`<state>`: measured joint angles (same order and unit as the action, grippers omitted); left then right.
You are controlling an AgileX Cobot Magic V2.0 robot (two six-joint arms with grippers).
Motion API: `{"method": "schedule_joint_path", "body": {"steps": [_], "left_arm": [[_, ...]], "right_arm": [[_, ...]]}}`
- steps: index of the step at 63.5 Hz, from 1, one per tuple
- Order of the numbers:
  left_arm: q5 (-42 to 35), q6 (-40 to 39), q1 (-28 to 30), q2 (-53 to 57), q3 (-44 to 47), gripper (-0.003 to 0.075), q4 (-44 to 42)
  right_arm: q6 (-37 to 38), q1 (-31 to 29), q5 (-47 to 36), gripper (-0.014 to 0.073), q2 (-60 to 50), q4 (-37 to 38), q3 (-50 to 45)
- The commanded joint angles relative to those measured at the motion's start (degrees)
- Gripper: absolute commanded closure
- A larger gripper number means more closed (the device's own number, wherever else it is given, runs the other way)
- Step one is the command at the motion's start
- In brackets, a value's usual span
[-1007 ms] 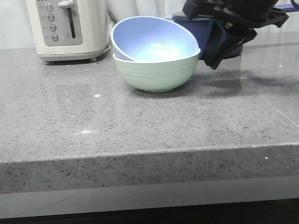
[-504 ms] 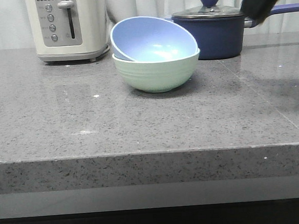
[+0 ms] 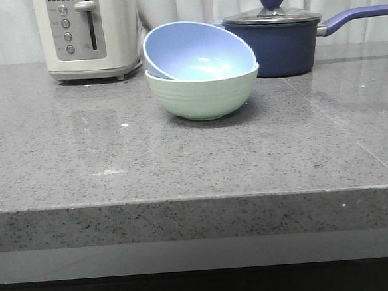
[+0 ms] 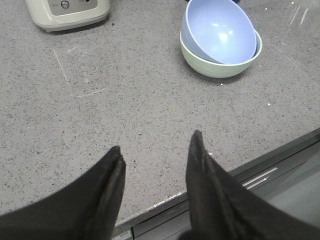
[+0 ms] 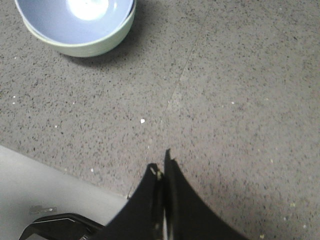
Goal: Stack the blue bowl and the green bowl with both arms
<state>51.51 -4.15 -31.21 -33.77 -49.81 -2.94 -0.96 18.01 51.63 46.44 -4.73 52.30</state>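
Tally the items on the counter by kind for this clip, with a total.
Bowls: 2, the blue bowl sitting tilted inside the green bowl
Saucepans with lid: 1, the navy saucepan
Toasters: 1, the cream toaster
Total: 4 items

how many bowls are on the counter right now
2. The blue bowl sits tilted inside the green bowl, between the toaster and the saucepan. No others show.
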Motion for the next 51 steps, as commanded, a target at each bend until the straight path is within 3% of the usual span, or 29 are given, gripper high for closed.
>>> {"method": "schedule_joint_path", "body": {"steps": [1, 27, 33, 43, 51], "left_arm": [[-5.0, -0.6, -0.5, -0.5, -1.5, 0.0426, -0.1], [-5.1, -0.6, -0.5, -0.5, -1.5, 0.0433, -0.1], [-5.1, -0.6, -0.5, -0.5, -1.5, 0.0521, -0.1], [-5.0, -0.6, -0.5, -0.5, -1.5, 0.0737, 0.0], [-5.0, -0.6, -0.5, -0.5, -1.5, 0.074, 0.0]], "right_arm": [[0.2, -0.2, -4.9, 0.0657, -4.2, 0.7, -1.3], [0.2, -0.2, -7.5, 0.0657, -17.0, 0.7, -8.1], [0.2, -0.2, -7.5, 0.0657, -17.0, 0.7, -8.1], [0.2, -0.2, -7.5, 0.0657, -17.0, 0.7, -8.1], [0.2, -0.2, -7.5, 0.0657, -17.0, 0.7, -8.1]]}}
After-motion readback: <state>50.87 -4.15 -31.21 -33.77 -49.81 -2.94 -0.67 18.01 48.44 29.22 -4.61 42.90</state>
